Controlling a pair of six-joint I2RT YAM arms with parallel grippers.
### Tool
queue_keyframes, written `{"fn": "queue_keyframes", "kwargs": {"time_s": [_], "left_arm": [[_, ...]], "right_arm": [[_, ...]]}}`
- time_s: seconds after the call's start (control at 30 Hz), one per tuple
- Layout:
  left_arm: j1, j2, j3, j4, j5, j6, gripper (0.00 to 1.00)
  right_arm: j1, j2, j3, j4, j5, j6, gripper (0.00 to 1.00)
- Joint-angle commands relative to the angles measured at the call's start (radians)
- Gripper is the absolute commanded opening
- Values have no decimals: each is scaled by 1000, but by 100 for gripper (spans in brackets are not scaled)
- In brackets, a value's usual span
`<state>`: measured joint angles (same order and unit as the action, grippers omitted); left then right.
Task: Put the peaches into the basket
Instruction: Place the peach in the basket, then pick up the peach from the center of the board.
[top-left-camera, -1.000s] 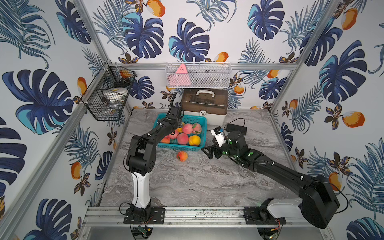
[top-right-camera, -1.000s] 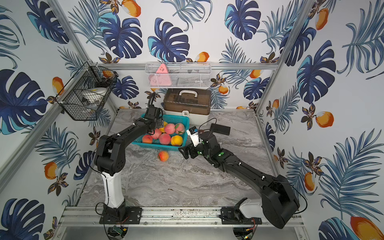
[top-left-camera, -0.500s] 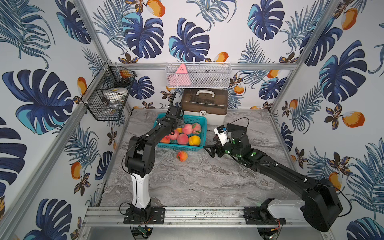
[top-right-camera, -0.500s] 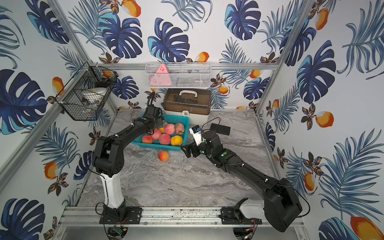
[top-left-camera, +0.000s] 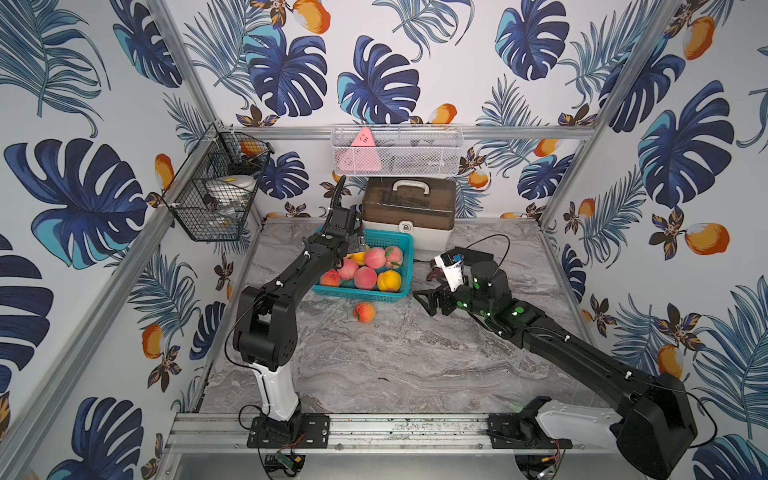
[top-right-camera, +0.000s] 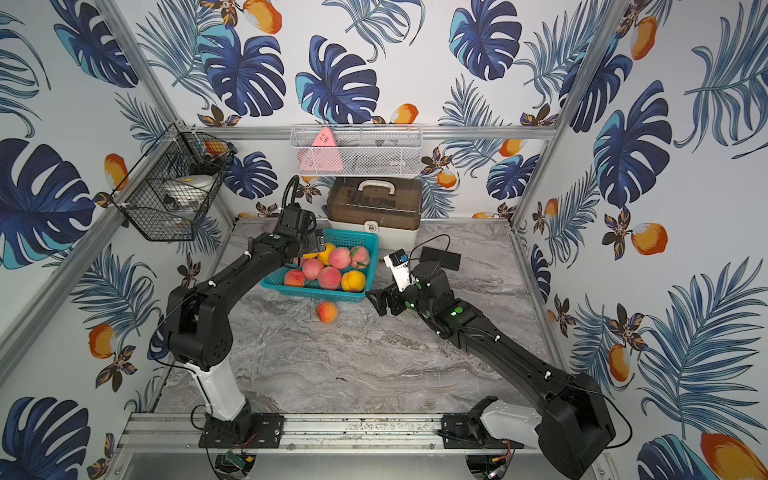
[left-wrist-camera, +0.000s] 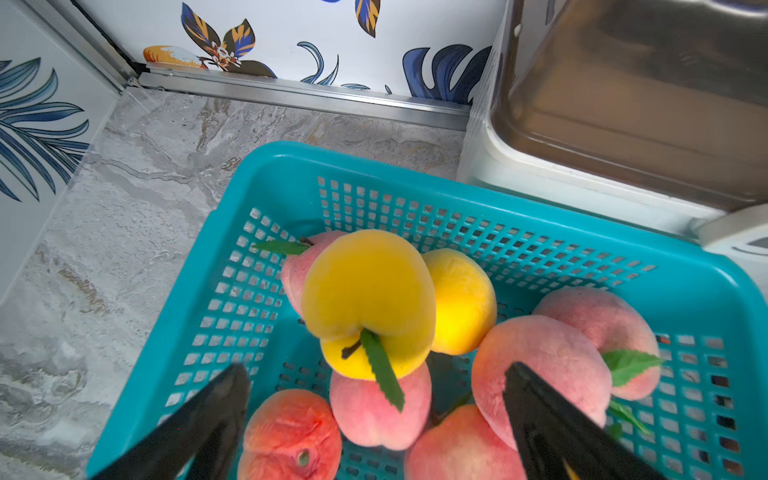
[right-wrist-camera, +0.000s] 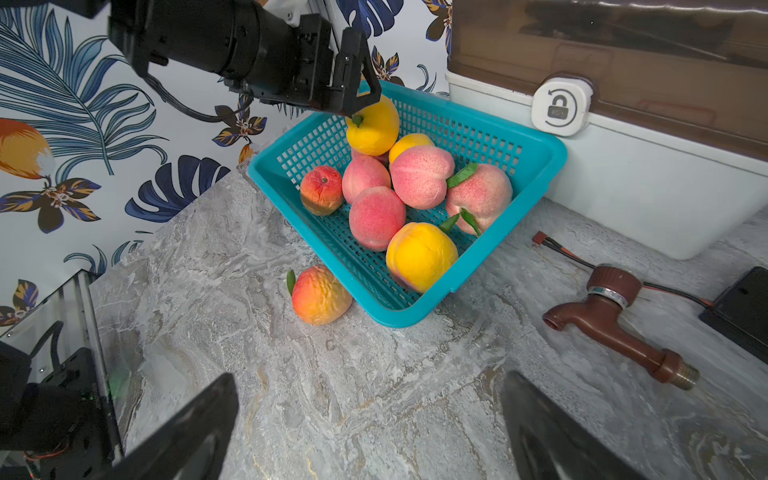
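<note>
Peaches first: I count about nine in the basket (right-wrist-camera: 417, 321), piled toward its far end; the top one is a yellow peach (left-wrist-camera: 368, 303) with a leaf, perched on the heap (or maybe dropping onto it, can't tell); nothing is gripping it.

One stray peach (right-wrist-camera: 320, 295), orange-red, sits out on the tabletop (right-wrist-camera: 249, 365), just beside the basket's near wall; touching or not, I can't say.

The left end effector (left-wrist-camera: 376, 372) hovers over the basket with its fingers spread wide either side of that yellow peach, so released and holding nothing; the right end effector (right-wrist-camera: 369, 380) hangs high over bare tabletop by the basket's near corner, fingers wide apart too, empty, with the stray in clear view ahead of it.

So I'd call the job nearly done; only the stray is left as far as I can see; my guess is the right arm is better placed for it.

Further out: a latched box (right-wrist-camera: 623, 187) sits behind the basket, and a brown tap (right-wrist-camera: 602, 316) lies on the tabletop.
</note>
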<state>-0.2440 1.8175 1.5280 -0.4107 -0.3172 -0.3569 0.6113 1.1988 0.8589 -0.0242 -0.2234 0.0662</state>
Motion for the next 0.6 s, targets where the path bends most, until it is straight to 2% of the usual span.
{"fn": "queue_keyframes", "kwargs": {"time_s": [0.0,0.3,0.57], "left_arm": [[-13,-63,-44,-33,11,9,99],[-83,-297,-215,-117,83,3,99],[-169,-458,-331,-224,168,-36,99]], "right_arm": [[1,-21,3,-39,-1,-7,100],[24,-85,4,-92,-81,2,100],[182,-97,10,-135,-3,-2,100]]}}
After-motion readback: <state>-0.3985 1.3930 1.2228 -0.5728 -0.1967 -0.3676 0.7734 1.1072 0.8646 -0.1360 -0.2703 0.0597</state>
